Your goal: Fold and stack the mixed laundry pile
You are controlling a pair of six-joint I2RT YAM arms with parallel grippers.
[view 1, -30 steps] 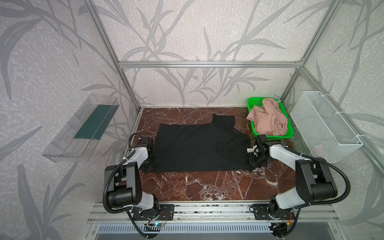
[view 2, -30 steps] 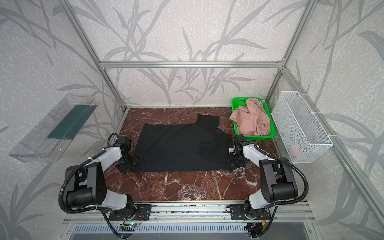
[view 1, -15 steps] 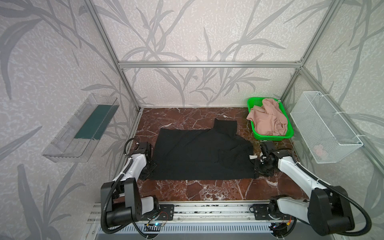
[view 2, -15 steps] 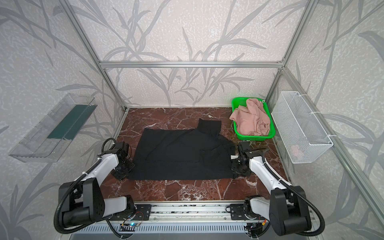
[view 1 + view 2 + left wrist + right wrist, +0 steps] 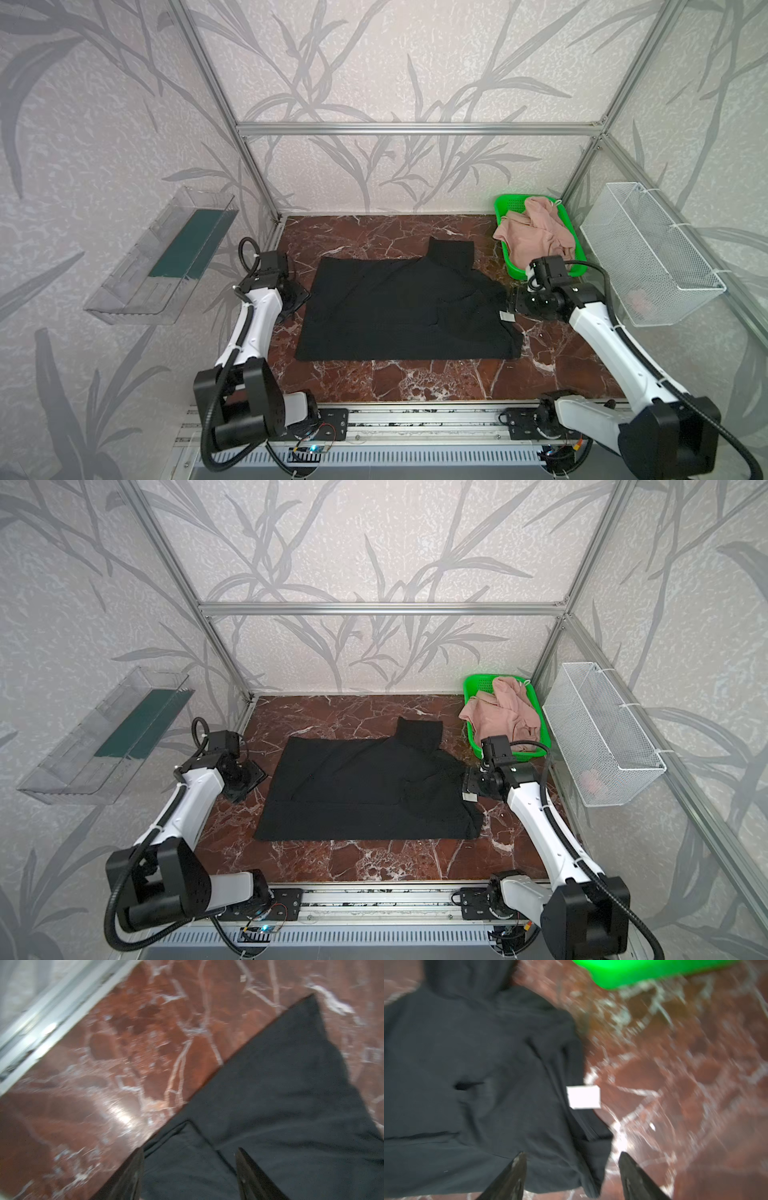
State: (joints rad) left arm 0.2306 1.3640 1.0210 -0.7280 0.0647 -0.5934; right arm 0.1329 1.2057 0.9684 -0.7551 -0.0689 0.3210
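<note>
A black T-shirt [image 5: 399,307] lies spread flat on the red marble table [image 5: 415,378], with its pale neck label [image 5: 506,317] at its right edge. My left gripper [image 5: 297,297] stands open just off the shirt's left edge, and in the left wrist view its fingers [image 5: 135,1172] straddle a folded corner of the shirt [image 5: 280,1095]. My right gripper [image 5: 513,307] is open beside the label [image 5: 584,1097], holding nothing. The rest of the laundry pile, dusty-pink shorts [image 5: 536,235], lies crumpled in the green basket.
The green plastic basket [image 5: 505,203] stands at the back right corner. A white wire basket [image 5: 648,253] hangs on the right wall with a small pink item inside. A clear tray [image 5: 162,257] is mounted on the left wall. Aluminium frame posts edge the table.
Both grippers pulled the black shirt toward the front, then opened and let go of its side edges. The shirt now lies flat, nearer the front.
</note>
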